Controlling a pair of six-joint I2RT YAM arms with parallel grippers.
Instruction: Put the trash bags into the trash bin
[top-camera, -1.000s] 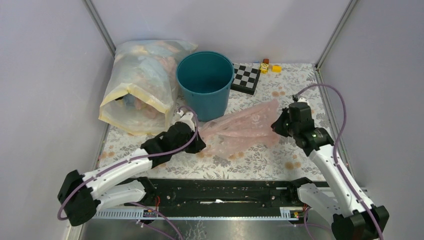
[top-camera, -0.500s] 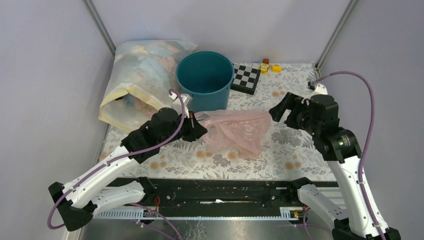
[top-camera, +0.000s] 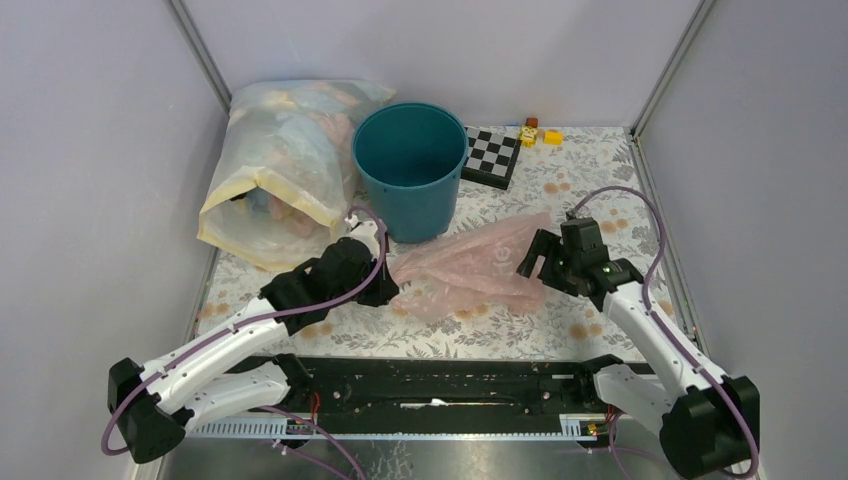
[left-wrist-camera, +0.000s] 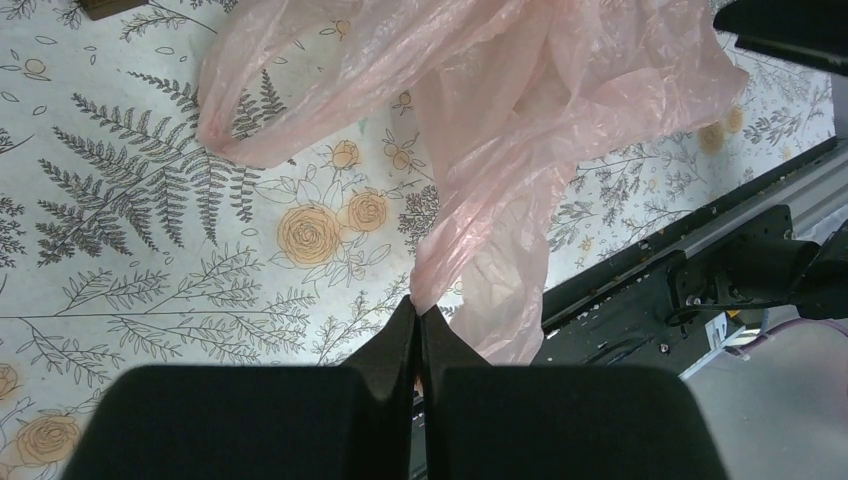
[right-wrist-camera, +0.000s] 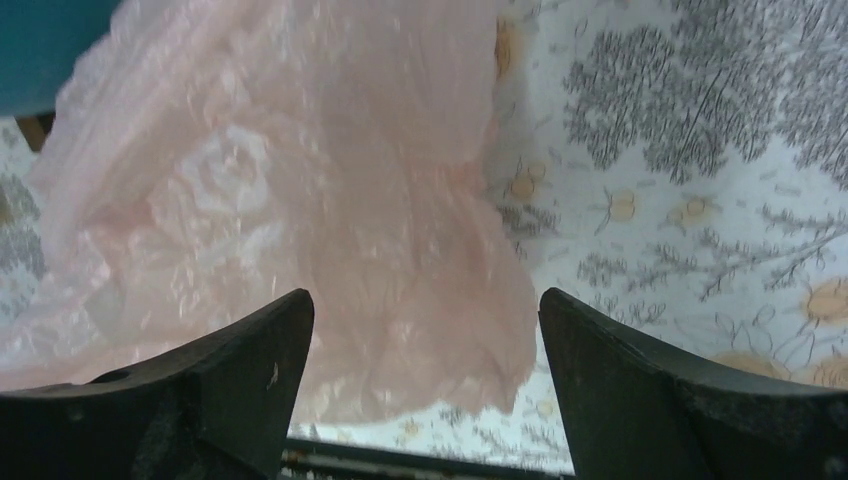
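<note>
walls: plain lilac-grey | tabletop: floral-print cover | corner posts: metal

Even diffuse light; faint shadows; trash bag soft-focus in right wrist view.

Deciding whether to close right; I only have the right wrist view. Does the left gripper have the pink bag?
Observer: Yes, the left gripper is shut on a bunched end of the trash bag.
Operator: Can't see the bin's opening from here. Anything in it?
Observer: The trash bin stands upright just beyond the bag; nothing shows inside it.
Operator: What's next to it?
Observer: A big clear sack stuffed with bags, on the bin's left.
</note>
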